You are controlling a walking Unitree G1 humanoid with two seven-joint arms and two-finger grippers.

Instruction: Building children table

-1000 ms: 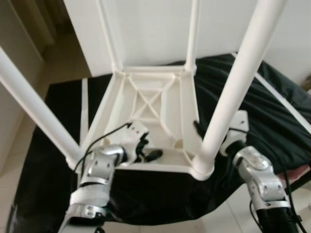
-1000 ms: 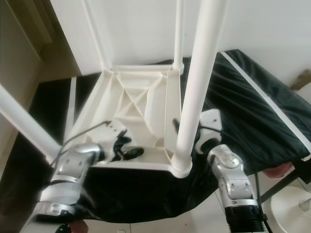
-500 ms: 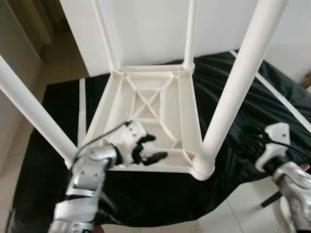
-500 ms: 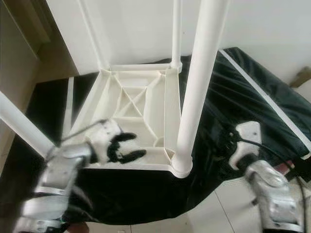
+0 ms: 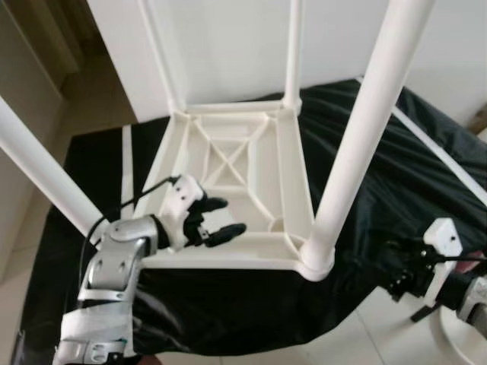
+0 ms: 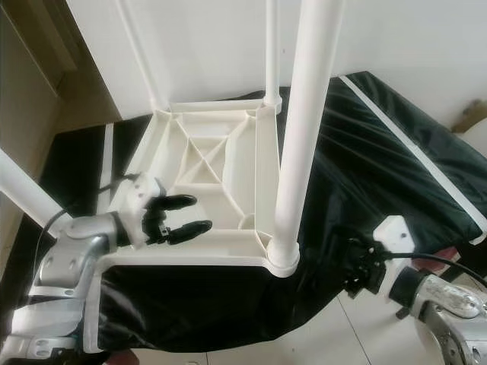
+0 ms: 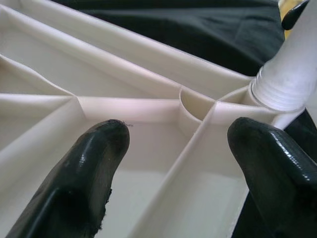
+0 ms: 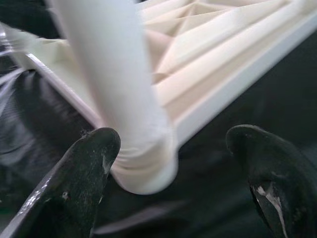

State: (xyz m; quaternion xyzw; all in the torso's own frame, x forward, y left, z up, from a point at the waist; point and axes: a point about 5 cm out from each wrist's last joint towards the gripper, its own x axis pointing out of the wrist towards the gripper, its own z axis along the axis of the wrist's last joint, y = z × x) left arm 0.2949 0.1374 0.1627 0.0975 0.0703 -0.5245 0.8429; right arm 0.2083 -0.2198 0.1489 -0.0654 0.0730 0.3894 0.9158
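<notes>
A white plastic children's table (image 5: 228,163) lies upside down on a black cloth, its four legs pointing up. The near-right leg (image 5: 358,144) stands screwed into its corner socket (image 7: 287,74). My left gripper (image 5: 228,216) hovers open over the ribbed underside near the front-left rim, holding nothing. Its fingers (image 7: 94,163) frame a rib junction in the left wrist view. My right gripper (image 6: 351,268) is open to the right of the table's front-right corner, clear of the leg. The leg (image 8: 119,99) rises beyond its spread fingertips in the right wrist view.
The black cloth (image 5: 426,167) covers a low surface and hangs over its front edge. A white strip (image 5: 127,163) lies on the cloth left of the table. A white wall stands behind. Pale floor tiles and a white round object (image 5: 456,342) lie at the lower right.
My right gripper has drawn back from the near-right leg, rightwards and down. My left gripper has lifted off the front rim with its fingers spread. The camera has shifted a little.
</notes>
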